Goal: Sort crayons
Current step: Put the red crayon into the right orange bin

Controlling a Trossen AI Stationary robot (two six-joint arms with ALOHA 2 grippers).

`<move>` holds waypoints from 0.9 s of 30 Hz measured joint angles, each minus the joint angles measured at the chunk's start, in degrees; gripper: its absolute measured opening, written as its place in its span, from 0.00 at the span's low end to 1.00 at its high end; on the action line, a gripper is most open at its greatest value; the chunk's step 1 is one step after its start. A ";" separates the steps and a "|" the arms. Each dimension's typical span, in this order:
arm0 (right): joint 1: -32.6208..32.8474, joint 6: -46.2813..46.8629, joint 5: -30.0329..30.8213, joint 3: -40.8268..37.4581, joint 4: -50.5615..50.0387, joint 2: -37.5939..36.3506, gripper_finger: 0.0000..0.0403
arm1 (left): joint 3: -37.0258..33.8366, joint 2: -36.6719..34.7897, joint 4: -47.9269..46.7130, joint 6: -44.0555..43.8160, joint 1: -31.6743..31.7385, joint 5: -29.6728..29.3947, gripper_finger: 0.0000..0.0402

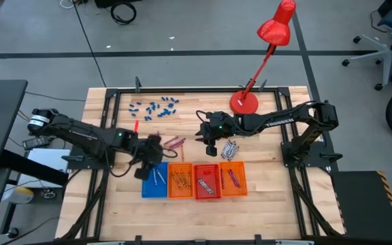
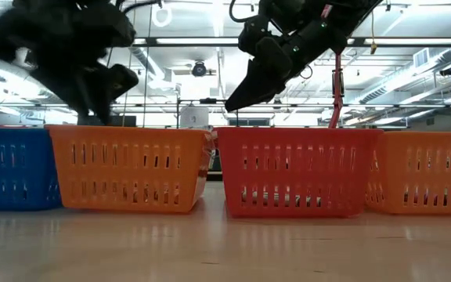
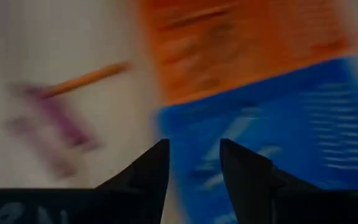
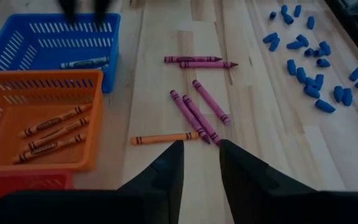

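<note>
High view shows the left end effector (image 1: 150,165) over the far edge of the blue tray (image 1: 154,180), with purple crayons (image 1: 174,142) lying on the wooden surface (image 1: 271,190) just beyond it. The right end effector (image 1: 211,146) hangs above the surface, with silvery crayons (image 1: 230,150) just beside it and an orange tray (image 1: 180,180), a red tray (image 1: 207,181) and a second orange tray (image 1: 231,179) in front of it.

Low view shows both end effectors raised above the row of trays.

Left wrist view is blurred; the two fingers (image 3: 148,171) stand a little apart with nothing between them, above the blue tray rim.

Right wrist view shows its fingers (image 4: 166,171) slightly apart and empty. Ahead of them lie one orange crayon (image 4: 164,139) and five purple ones; blue bits (image 4: 319,62) lie farther off to one side.
</note>
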 joint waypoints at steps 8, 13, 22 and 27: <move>0.00 -0.02 0.00 -0.01 0.43 0.00 0.27 | 0.00 0.99 1.65 -7.22 9.88 -9.06 0.39; 0.00 -0.01 -0.02 -2.08 6.07 0.00 0.27 | 0.00 5.05 4.92 -7.31 15.56 -8.68 0.39; 0.00 0.12 3.45 -5.44 12.75 0.00 0.27 | 0.02 13.86 11.70 -6.18 19.54 -8.28 0.39; 0.00 0.01 3.22 -5.44 12.60 0.00 0.27 | 0.02 16.84 16.11 -6.21 20.60 -8.32 0.39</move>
